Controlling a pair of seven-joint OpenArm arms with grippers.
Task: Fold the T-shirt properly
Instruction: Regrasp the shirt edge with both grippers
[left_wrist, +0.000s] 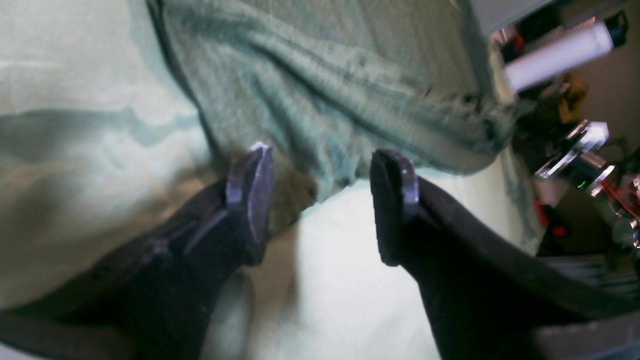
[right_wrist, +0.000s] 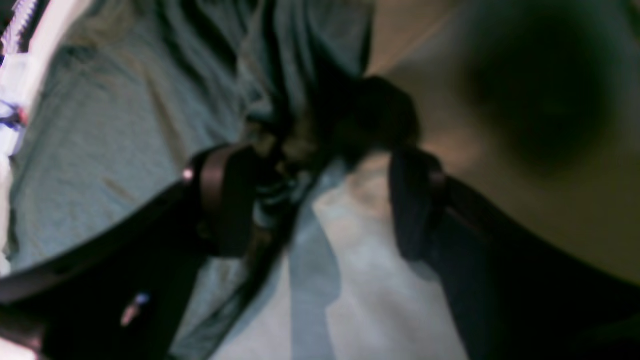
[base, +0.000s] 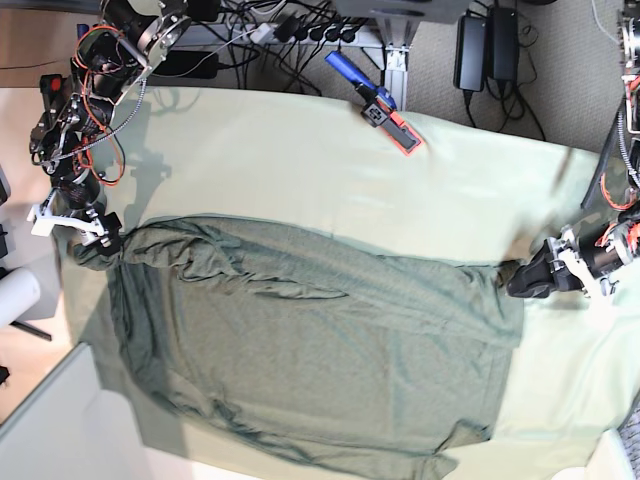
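The dark olive T-shirt (base: 310, 350) lies spread out and wrinkled on the mint-green table cloth (base: 300, 160). My right gripper (base: 100, 240) is at the shirt's far left corner. In the right wrist view that gripper (right_wrist: 320, 200) stands open, with bunched shirt fabric (right_wrist: 280, 145) against its left finger (right_wrist: 225, 200). My left gripper (base: 515, 277) is at the shirt's upper right corner. Seen from the left wrist, it (left_wrist: 322, 195) is open, and the shirt's hemmed edge (left_wrist: 325, 75) reaches down between its fingers beside the left one (left_wrist: 250, 190).
A blue and orange tool (base: 378, 95) lies on the cloth at the back. Cables and power bricks (base: 485, 45) sit behind the table. A white roll (base: 15, 295) stands off the left edge. The table's front left corner (base: 110, 400) is near the shirt's hem.
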